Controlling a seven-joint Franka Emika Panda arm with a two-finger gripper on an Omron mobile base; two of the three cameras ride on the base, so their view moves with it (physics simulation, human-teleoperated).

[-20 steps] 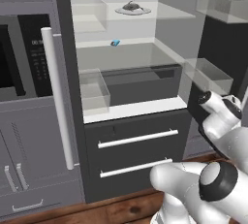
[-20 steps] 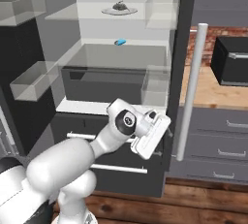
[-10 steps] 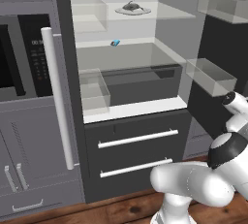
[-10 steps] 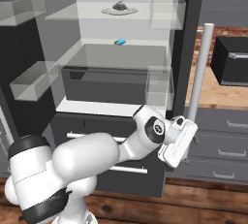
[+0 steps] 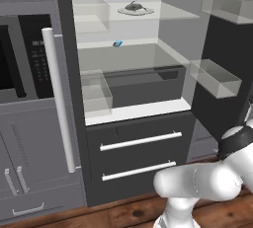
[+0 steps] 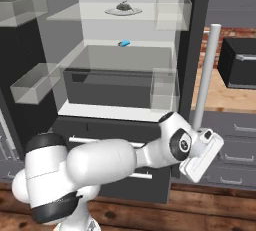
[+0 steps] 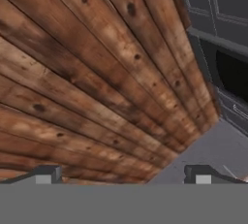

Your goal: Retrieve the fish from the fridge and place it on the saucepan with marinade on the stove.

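Down by my own base, low and off to the right of the fridge [image 6: 192,35], my pincer [image 7: 123,173] hangs with its jaws spread as wide as they go and nothing between them; in the hand view its tips look at bare wooden floor [image 7: 87,82] and a strip of dark cabinet fronts [image 7: 220,19], not at any shelf. My white hand shows in the right base view just beside the silver bar handle [image 6: 206,75] of the open right door, below the level of the desk [image 6: 225,95] next to the fridge. Nearer than the shelves come the two bottom drawers [image 5: 138,140], shut, then the white ledge and the big clear bin above them. A tiny blue thing [image 6: 124,43] lies on the middle shelf, which I should leave alone. Farthest and highest is the fish [image 6: 123,7], a small dark shape on a round plate [image 6: 110,11] on the top shelf, near the middle of the fridge. So the fish lies up, to the left and deeper in from my pincer, well apart from it, and I am pointed down and away from it. Its long axis seems to run across the shelf, side to side, though it is too small for me to be sure. I judge the coming move needs a big lift and a turn of the hand toward that shelf.
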